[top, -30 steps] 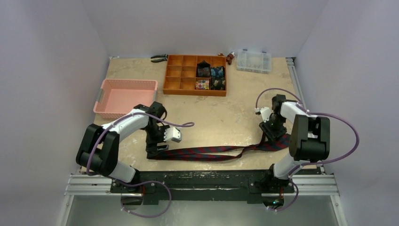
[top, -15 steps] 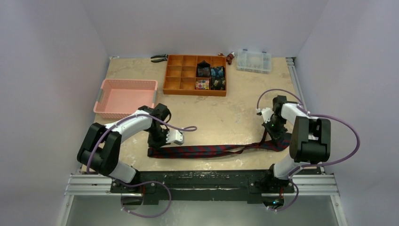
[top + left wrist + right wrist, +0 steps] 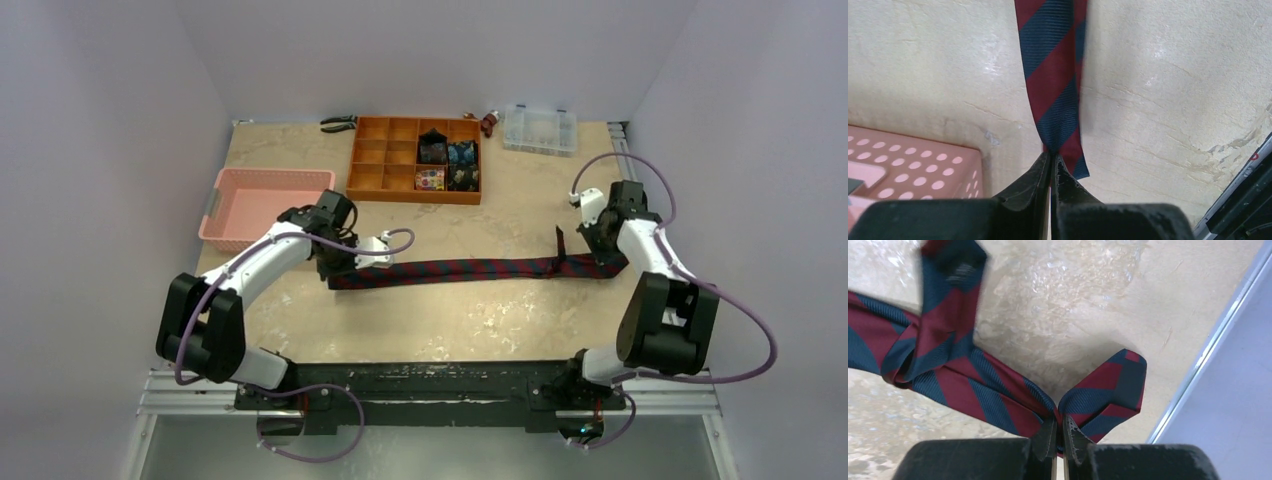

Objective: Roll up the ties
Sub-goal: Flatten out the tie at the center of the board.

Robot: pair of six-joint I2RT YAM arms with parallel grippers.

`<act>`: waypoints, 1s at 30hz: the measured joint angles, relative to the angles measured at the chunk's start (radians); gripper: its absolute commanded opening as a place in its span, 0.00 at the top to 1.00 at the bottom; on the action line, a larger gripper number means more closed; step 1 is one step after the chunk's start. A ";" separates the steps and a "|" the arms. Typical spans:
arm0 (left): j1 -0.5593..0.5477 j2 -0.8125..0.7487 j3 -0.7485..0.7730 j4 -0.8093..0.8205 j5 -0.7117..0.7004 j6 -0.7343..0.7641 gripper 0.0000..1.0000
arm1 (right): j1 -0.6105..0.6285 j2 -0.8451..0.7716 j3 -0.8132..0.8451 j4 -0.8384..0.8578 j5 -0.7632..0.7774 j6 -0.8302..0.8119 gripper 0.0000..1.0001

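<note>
The striped tie [image 3: 470, 268] lies stretched left-to-right across the table [image 3: 480, 320]. The left gripper [image 3: 1052, 162] pinches its left end and the right gripper [image 3: 1060, 429] clamps its right end.

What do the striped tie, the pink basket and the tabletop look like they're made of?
The striped tie looks like woven fabric, maybe silk or polyester: fine ribbed weave, slight sheen. The pink basket looks like matte moulded plastic with regular holes. The tabletop seems stone or stone-look laminate: beige veining, faint gloss.
</note>
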 measured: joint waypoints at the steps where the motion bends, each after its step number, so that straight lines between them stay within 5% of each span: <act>1: 0.001 -0.008 -0.011 0.008 -0.001 0.000 1.00 | -0.008 -0.016 -0.017 0.012 0.001 -0.016 1.00; 4: 0.002 -0.014 -0.064 0.012 -0.005 0.002 0.98 | -0.018 -0.049 -0.103 0.033 0.003 -0.071 1.00; 7: 0.001 -0.011 -0.111 0.010 -0.016 0.000 0.61 | -0.019 -0.047 -0.186 0.014 0.002 -0.106 0.69; 9: 0.001 -0.001 -0.119 0.011 -0.025 -0.006 0.49 | -0.019 -0.029 -0.192 -0.013 -0.003 -0.109 0.59; 18: 0.006 0.005 -0.058 0.020 -0.021 -0.077 0.41 | -0.032 0.058 0.048 -0.049 -0.026 -0.093 0.56; 21: 0.023 0.002 -0.031 0.023 -0.005 -0.098 0.39 | -0.049 0.075 0.121 -0.057 -0.028 -0.105 0.43; 25: 0.074 -0.033 0.002 0.022 0.051 -0.154 0.36 | -0.074 0.076 0.186 -0.126 -0.064 -0.145 0.40; 27: 0.115 -0.077 0.019 0.026 0.092 -0.192 0.09 | -0.081 0.063 0.209 -0.175 -0.106 -0.163 0.38; 30: 0.174 -0.191 0.040 0.070 0.150 -0.274 0.00 | -0.084 -0.003 0.249 -0.247 -0.209 -0.169 0.04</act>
